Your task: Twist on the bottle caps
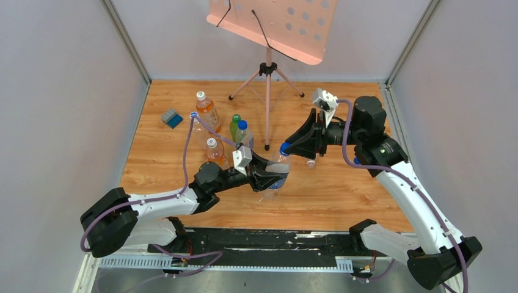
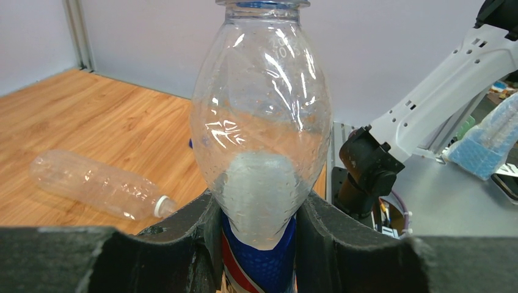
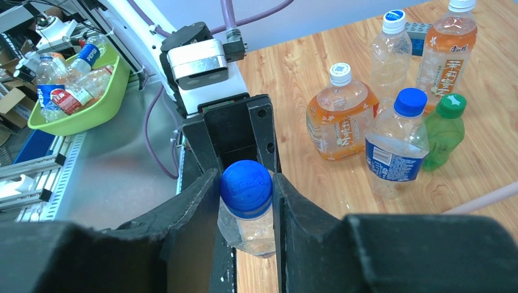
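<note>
Left of centre: five capped bottles stand grouped on the table. Centre: left gripper clamped round the lower body of an upright clear bottle. Right: right gripper closed on the blue cap sitting on that bottle's neck.

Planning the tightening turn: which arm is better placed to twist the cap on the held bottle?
Right. The right fingers pinch the blue cap on the neck; the left fingers clamp the clear bottle lower down, so that arm can only steady it.
</note>
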`<state>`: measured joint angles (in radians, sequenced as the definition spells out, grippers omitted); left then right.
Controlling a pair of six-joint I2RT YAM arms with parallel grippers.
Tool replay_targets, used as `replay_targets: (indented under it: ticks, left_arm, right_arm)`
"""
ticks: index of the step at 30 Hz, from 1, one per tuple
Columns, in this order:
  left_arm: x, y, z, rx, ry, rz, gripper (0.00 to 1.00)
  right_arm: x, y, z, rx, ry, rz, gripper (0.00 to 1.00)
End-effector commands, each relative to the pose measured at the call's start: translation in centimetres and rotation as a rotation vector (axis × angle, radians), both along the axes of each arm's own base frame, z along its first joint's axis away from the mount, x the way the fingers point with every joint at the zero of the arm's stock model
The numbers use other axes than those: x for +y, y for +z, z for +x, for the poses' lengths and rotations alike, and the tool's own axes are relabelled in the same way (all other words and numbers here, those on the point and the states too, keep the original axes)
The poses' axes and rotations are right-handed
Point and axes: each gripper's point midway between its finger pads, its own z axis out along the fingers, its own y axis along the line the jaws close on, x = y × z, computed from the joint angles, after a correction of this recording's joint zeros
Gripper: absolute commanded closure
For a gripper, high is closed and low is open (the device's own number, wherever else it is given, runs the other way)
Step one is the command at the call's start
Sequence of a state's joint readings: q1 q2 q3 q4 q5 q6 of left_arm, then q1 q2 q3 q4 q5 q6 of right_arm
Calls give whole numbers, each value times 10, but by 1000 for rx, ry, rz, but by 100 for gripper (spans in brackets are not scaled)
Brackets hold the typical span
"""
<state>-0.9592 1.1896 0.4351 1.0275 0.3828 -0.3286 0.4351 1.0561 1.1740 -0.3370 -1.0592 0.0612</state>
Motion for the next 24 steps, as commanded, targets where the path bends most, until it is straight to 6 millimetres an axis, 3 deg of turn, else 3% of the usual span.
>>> replay_targets:
  ticks: [1,7,11,14,18,21,24]
  left_arm:
    - [3,46,2,-77,15,-110,92]
    - [4,46,21,-78,114,-79,92]
    - [8,43,40,-66,223,-47,93]
    - [5,46,47,-107,310,-18,93]
    - [6,37,67,-194,564,107,93]
    - [4,28,74,-275,689,198,92]
    - [-2,16,75,-276,733,235,92]
  right_arm:
    - [1,-2,0,-7,16,10,69]
    - [0,-7,4,31,-52,3,84]
    - [2,-19,13,83,-159,-22,100]
    - [4,-30,26,177,-320,-47,100]
    - [-1,-57,46,415,-655,-97,100]
    - [5,-72,40,530,-732,-101,100]
    - [8,-70,38,537,-728,-95,97]
